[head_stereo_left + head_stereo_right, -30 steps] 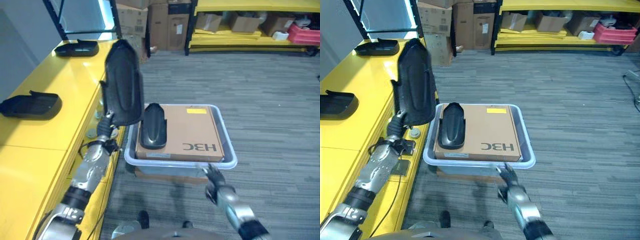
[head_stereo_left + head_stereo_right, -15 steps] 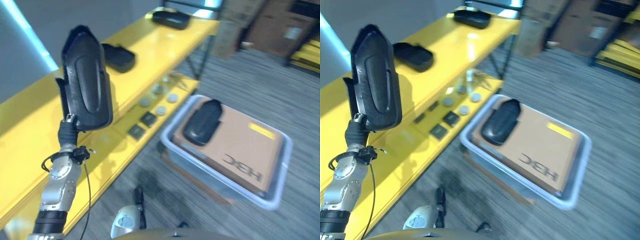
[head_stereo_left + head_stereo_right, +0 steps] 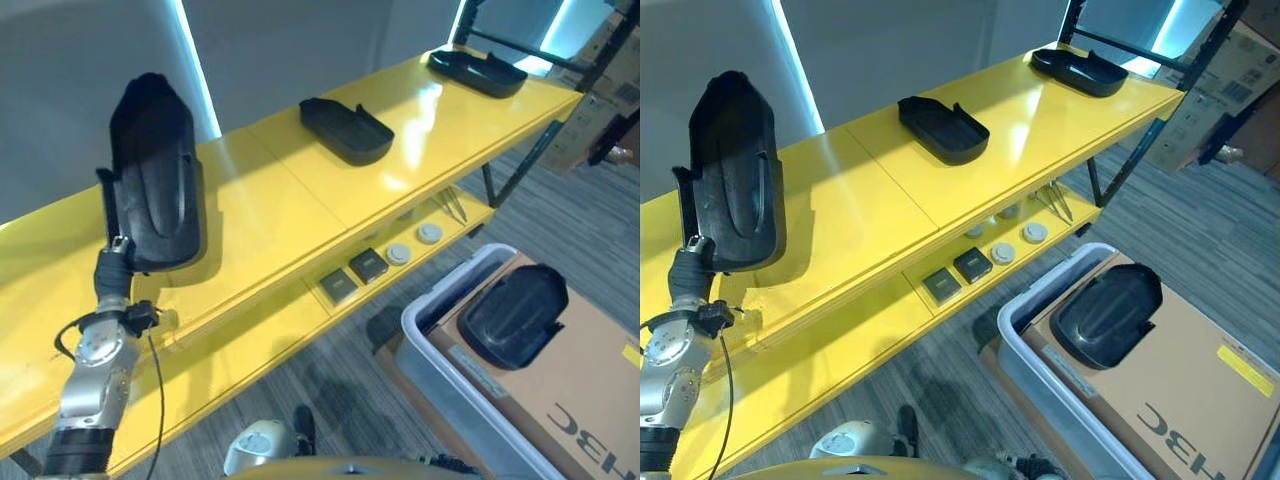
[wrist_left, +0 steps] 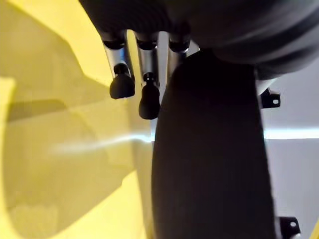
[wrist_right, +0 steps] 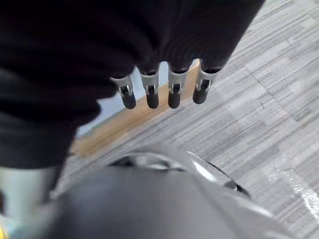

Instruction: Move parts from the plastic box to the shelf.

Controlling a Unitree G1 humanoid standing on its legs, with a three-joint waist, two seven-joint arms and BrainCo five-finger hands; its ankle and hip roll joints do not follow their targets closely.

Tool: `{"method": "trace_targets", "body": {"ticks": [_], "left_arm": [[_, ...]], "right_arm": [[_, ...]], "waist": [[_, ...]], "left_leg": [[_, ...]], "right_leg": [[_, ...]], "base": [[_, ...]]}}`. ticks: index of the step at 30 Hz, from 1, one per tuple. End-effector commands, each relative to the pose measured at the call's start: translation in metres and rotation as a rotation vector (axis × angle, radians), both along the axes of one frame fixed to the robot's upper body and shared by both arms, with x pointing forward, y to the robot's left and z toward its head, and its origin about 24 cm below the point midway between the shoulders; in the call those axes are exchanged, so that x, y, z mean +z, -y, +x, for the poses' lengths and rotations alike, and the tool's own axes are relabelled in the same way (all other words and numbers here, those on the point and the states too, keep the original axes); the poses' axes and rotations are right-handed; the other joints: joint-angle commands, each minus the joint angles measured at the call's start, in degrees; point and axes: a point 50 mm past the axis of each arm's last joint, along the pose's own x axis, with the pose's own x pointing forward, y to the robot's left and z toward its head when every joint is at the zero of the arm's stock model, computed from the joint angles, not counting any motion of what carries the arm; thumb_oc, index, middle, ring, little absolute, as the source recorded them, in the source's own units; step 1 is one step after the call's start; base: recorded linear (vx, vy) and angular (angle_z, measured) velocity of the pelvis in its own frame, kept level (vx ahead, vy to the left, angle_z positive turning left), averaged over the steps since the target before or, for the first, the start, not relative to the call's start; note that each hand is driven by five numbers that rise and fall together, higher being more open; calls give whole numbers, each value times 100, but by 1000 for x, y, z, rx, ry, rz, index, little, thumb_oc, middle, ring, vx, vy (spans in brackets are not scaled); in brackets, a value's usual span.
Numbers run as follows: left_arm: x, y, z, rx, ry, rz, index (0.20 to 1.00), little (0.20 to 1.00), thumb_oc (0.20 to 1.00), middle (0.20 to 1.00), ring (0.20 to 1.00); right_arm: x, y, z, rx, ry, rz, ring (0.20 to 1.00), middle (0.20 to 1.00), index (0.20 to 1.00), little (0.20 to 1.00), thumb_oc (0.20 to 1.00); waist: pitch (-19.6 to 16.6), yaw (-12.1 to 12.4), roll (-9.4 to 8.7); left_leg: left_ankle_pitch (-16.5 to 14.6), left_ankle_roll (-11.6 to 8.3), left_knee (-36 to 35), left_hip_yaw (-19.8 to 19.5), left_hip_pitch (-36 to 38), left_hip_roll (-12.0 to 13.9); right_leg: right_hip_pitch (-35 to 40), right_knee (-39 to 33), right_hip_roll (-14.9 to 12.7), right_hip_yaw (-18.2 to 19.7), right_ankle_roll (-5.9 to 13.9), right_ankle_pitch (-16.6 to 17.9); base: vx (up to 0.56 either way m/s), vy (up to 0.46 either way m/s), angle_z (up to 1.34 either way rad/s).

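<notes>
My left hand (image 3: pixel 113 268) is shut on a long black moulded part (image 3: pixel 155 175) and holds it upright over the top of the yellow shelf (image 3: pixel 270 215). In the left wrist view its fingers (image 4: pixel 122 85) lie beside the part (image 4: pixel 214 149). A second black part (image 3: pixel 515 315) lies on a cardboard box (image 3: pixel 590 410) inside the grey plastic box (image 3: pixel 435 335) on the floor at the lower right. In the right wrist view my right hand (image 5: pixel 149 94) hangs over the carpet, its fingers straight and holding nothing.
Two more black parts (image 3: pixel 345 130) (image 3: pixel 478 72) lie further along the shelf top. On the lower shelf level sit small dark blocks (image 3: pixel 368 265) and round discs (image 3: pixel 415 243). A grey wall stands behind the shelf.
The camera has swung left, from the plastic box towards the shelf. The left hand still holds the black part, which now stands over the shelf top.
</notes>
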Motion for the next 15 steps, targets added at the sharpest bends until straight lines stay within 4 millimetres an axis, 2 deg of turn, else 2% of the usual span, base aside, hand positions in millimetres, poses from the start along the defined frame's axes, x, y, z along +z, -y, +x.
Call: {"method": "trace_targets", "body": {"ticks": [1,2,3,4,5,6,7,10,11,12,13,15], "left_arm": [[43,2,16,-21,179,95,200,200,200,200,200],[48,12,26,-35,181,101,200,200,200,200,200],[48,15,28,-41,181,99,200,200,200,200,200],[49,20,33,-53,175,100,200,200,200,200,200],[48,23,35,-55,170,99,200,200,200,200,200],[45,29,39,-61,148,91,200,200,200,200,200],[44,30,39,-55,137,89,200,200,200,200,200],[40,34,42,-37,94,84,200,200,200,200,200],[34,37,45,-28,57,68,200,200,200,200,200],[24,43,47,-17,0,43,200,200,200,200,200],[23,43,47,-17,-6,43,200,200,200,200,200],[2,55,50,-22,-108,29,200,200,200,200,200]], "right_arm": [[-3,2,-24,-4,-52,-2,1000,1000,1000,1000,1000],[-4,4,-26,-10,-43,-2,1000,1000,1000,1000,1000],[-4,5,-26,-9,-43,0,1000,1000,1000,1000,1000],[-4,6,-27,-14,-44,3,1000,1000,1000,1000,1000],[-4,6,-28,-16,-49,2,1000,1000,1000,1000,1000],[-6,4,-31,-13,-73,5,1000,1000,1000,1000,1000],[-5,5,-31,2,-85,3,1000,1000,1000,1000,1000],[-4,11,-35,38,-120,-6,1000,1000,1000,1000,1000],[-5,11,-38,45,-138,3,1000,1000,1000,1000,1000],[-4,12,-37,43,-147,10,1000,1000,1000,1000,1000],[-4,12,-36,43,-147,11,1000,1000,1000,1000,1000],[-4,14,-38,-44,-141,41,1000,1000,1000,1000,1000]], "waist": [[-31,-240,244],[40,-435,114],[55,-484,73],[43,-574,-11],[21,-635,-78],[15,-753,-193],[-18,-743,-207],[-160,-748,-268],[-214,-794,-300],[-284,-806,-349],[-286,-809,-349],[-364,-871,-384]], "left_leg": [[-119,-510,132,-681,-331,267],[-225,-620,139,-980,-162,242],[-265,-645,144,-1056,-120,241],[-334,-700,146,-1163,-72,251],[-397,-728,148,-1216,-36,253],[-582,-802,106,-1258,197,388],[-570,-866,64,-1228,264,496],[-468,-1007,25,-1200,271,715],[-392,-1101,37,-1184,266,866],[-307,-1246,46,-1044,281,1079],[-299,-1262,46,-1036,285,1099],[-182,-1397,202,-689,168,1311]], "right_leg": [[-303,-1161,872,-162,-410,1034],[-230,-2735,748,230,-404,1337],[-172,-3182,710,326,-385,1434],[-85,-3939,671,550,-325,1619],[-62,-4294,639,717,-258,1765],[-32,-4831,556,880,-62,2077],[156,-4988,569,758,-33,1929],[461,-5106,679,661,-38,1787],[547,-5096,811,692,-111,1678],[741,-5212,883,538,-201,1569],[772,-5237,891,517,-212,1565],[998,-5408,991,340,-323,1488]], "base": [[123,-340,67],[132,-364,97],[256,-443,111],[208,-299,102],[390,-441,114],[378,-379,103],[314,-314,79],[178,-247,48],[217,-274,17],[206,-263,32],[168,-233,41],[103,-193,36]]}}
